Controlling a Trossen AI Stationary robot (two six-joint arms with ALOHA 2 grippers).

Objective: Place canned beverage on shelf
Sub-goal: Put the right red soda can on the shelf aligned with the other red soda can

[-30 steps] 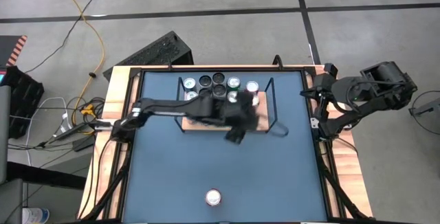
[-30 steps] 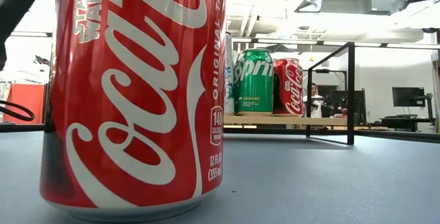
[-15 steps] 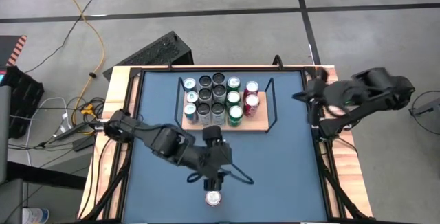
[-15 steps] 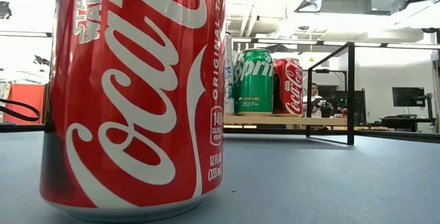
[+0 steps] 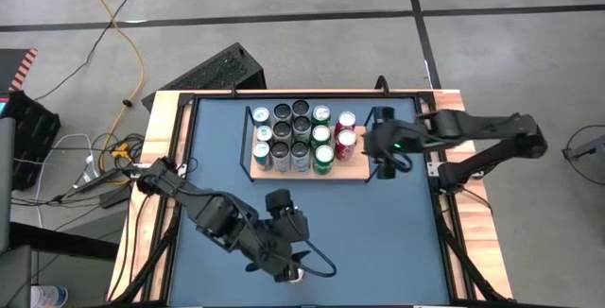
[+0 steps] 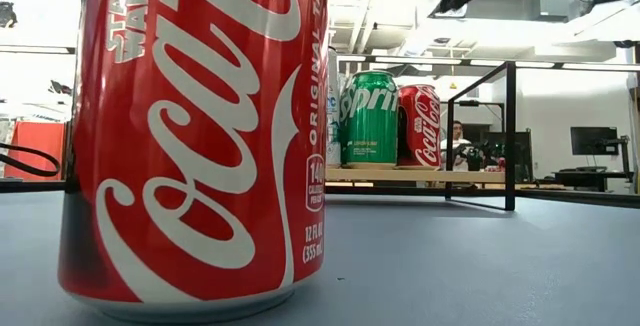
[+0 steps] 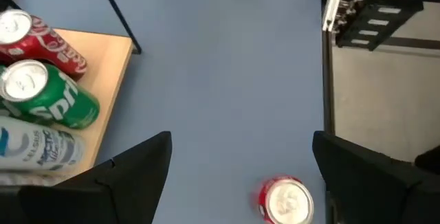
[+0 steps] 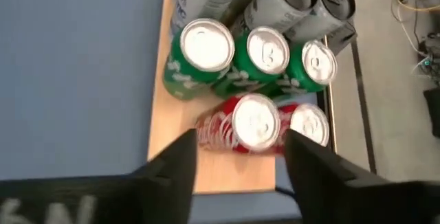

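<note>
Shelf (image 5: 307, 168) stood at the far middle of the blue table (image 5: 397, 242), packed with upright cans: silver and dark ones, three green ones (image 8: 207, 58), two red ones (image 8: 256, 123) nearest the right end. Lone red can (image 7: 285, 200) sat upright near the table's front edge, well apart from the shelf (filled most of the low view, lettering facing the camera). Left claw (image 7: 240, 176) hung directly over that lone can, fingers (image 7: 141, 165) spread wide, nothing gripped. Right claw (image 8: 237, 159) hovered just beside the shelf's right end, above the red pair, fingers (image 8: 175, 162) parted, holding nothing. Black wire rails (image 6: 508, 131) rose at the shelf's side.
</note>
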